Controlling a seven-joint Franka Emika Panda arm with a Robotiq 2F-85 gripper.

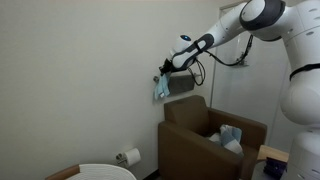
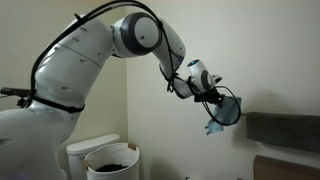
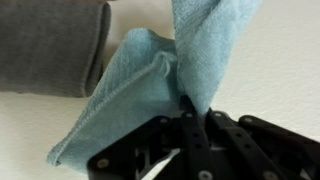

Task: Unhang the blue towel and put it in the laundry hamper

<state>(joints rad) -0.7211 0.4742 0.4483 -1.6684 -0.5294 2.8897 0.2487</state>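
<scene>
The blue towel [image 1: 160, 87] hangs from my gripper [image 1: 166, 71] in front of the cream wall, beside a grey towel on a bar. In an exterior view the towel [image 2: 215, 126] dangles below the gripper [image 2: 213, 97]. In the wrist view the black fingers [image 3: 190, 112] are pinched on a fold of the blue towel [image 3: 140, 85], which drapes over them. The white laundry hamper [image 2: 110, 160] stands on the floor below the arm; its rim also shows in an exterior view [image 1: 93, 172].
A grey towel [image 3: 50, 45] hangs on the wall bar right next to the blue one. A brown armchair [image 1: 205, 140] with light cloths on its seat stands under the bar. A toilet paper roll [image 1: 131, 156] is on the wall.
</scene>
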